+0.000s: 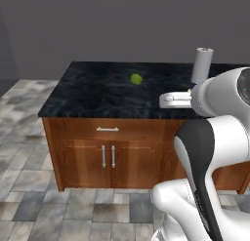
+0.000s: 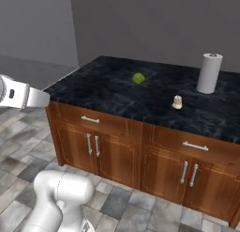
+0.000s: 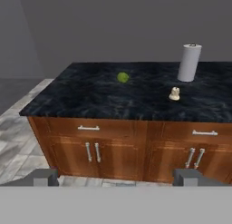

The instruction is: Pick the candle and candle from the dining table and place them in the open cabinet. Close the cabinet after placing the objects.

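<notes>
The squat lumpy cream-white candle (image 3: 174, 94) (image 2: 177, 102) stands upright on the black marble dining table (image 3: 90, 94) (image 2: 108, 85) (image 1: 97, 93), right of the middle and towards the front edge. In the hand view my gripper (image 3: 117, 177) is open, its two dark fingertips (image 3: 45, 177) wide apart with nothing between them. It hangs well short of the table, in front of the drawer fronts and facing the candle from a distance. The slim taper on the gold candlestick and the wall cabinet are out of view.
A green ball (image 3: 123, 77) (image 2: 138, 78) (image 1: 136, 79) lies near the middle of the tabletop. A tall white paper towel roll (image 3: 189, 63) (image 2: 209, 73) (image 1: 202, 64) stands behind the candle at the back right. Grey tiled floor surrounds the table.
</notes>
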### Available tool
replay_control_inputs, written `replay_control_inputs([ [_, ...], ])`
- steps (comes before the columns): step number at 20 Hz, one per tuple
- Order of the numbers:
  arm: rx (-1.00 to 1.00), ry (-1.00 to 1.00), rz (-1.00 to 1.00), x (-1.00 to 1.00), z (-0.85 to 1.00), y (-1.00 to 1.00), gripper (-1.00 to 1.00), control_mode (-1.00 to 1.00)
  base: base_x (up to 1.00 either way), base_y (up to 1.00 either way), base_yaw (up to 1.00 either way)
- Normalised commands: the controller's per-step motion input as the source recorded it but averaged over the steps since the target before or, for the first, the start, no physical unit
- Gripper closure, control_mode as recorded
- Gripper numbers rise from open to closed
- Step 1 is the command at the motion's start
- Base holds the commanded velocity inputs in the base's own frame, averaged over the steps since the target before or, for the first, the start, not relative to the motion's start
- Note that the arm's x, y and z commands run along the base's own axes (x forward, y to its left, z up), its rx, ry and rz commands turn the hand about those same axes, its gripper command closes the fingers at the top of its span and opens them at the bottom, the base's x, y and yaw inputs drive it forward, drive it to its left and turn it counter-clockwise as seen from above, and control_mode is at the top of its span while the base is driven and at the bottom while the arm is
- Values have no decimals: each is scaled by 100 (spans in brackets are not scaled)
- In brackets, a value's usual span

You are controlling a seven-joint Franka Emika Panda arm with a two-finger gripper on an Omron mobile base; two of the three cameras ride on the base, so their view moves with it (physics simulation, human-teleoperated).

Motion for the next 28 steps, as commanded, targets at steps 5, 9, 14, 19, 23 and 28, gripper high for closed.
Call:
replay_control_inputs([
  [5,0,0,0,0,0,0,-100,100,44,-40,-19],
  [9,0,0,0,0,0,0,-100,100,57,-34,-15],
  [14,0,0,0,0,0,0,-100,100,59,-36,-14],
  [19,0,0,0,0,0,0,-100,100,43,-46,-22],
  [23,0,0,0,0,0,0,-100,100,40,-52,-27],
  [28,0,0,0,0,0,0,-100,100,41,-47,-29],
])
